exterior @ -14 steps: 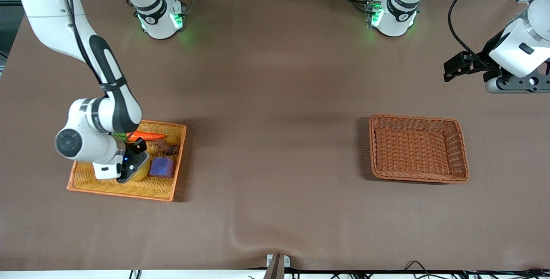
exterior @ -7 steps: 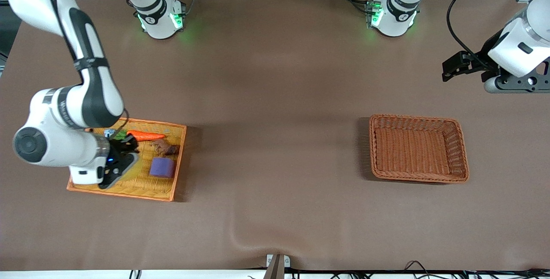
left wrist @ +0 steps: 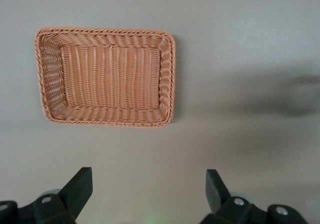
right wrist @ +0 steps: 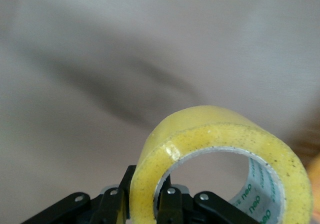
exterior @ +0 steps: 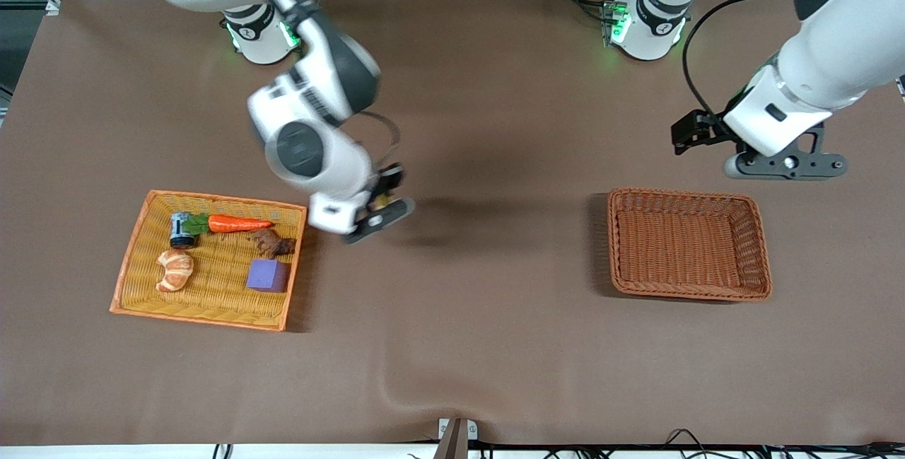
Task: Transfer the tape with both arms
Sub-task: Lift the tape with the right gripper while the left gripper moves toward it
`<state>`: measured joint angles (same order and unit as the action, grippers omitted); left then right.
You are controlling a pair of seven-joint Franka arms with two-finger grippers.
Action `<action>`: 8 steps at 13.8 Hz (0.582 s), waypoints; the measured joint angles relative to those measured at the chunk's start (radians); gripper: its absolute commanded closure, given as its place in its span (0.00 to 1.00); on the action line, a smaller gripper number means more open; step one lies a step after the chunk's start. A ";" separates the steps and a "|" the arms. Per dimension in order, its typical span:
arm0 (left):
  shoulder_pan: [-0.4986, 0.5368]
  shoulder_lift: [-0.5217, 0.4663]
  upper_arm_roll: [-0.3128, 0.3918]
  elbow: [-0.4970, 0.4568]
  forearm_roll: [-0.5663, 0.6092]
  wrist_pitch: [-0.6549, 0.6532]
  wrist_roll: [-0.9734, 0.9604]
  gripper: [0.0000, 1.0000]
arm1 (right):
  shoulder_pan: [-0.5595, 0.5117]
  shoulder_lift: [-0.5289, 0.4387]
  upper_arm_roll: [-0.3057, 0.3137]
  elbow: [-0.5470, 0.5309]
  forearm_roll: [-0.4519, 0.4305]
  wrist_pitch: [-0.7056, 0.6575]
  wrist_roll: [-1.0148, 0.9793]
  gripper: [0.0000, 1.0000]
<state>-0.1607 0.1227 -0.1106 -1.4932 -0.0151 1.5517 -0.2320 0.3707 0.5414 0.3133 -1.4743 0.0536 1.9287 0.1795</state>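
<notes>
My right gripper (exterior: 382, 208) is shut on the tape (exterior: 382, 199), a yellowish ring with a grey core, and holds it up over the bare table beside the orange basket (exterior: 198, 319). In the right wrist view the tape (right wrist: 220, 154) stands on edge, and the right gripper (right wrist: 149, 191) pinches its wall, one finger outside and one inside the ring. My left gripper (exterior: 684, 137) is open and empty, in the air over bare table beside the brown wicker basket (exterior: 612, 247). The left wrist view shows the left gripper (left wrist: 148, 184) wide apart with nothing between the fingers.
The orange basket holds a carrot (exterior: 237, 223), a croissant (exterior: 174, 269), a purple cube (exterior: 268, 276), a small brown object (exterior: 272, 242) and a small dark can (exterior: 181, 230). The wicker basket, also in the left wrist view (left wrist: 170, 79), holds nothing.
My right gripper has lifted the tape out of the orange basket and carried it toward the table's middle. My left arm has swung in toward the wicker basket.
</notes>
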 measured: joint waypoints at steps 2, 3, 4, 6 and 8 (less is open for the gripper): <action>-0.024 0.029 -0.001 -0.001 0.000 0.059 -0.037 0.00 | 0.105 0.072 -0.004 -0.009 -0.002 0.135 0.128 1.00; -0.038 0.052 -0.001 -0.002 0.000 0.092 -0.051 0.00 | 0.157 0.122 -0.015 -0.013 -0.006 0.212 0.194 1.00; -0.048 0.078 -0.001 -0.002 0.000 0.123 -0.058 0.00 | 0.205 0.170 -0.033 -0.012 -0.010 0.281 0.250 1.00; -0.057 0.133 -0.003 -0.002 0.000 0.185 -0.063 0.00 | 0.283 0.243 -0.077 0.005 -0.015 0.361 0.322 1.00; -0.062 0.184 -0.004 -0.003 0.000 0.234 -0.063 0.00 | 0.317 0.268 -0.110 0.035 -0.016 0.368 0.332 0.35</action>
<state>-0.2222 0.3070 -0.1147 -1.4959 -0.0151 1.7855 -0.2946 0.6873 0.8096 0.2031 -1.4397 0.0379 2.2968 0.5118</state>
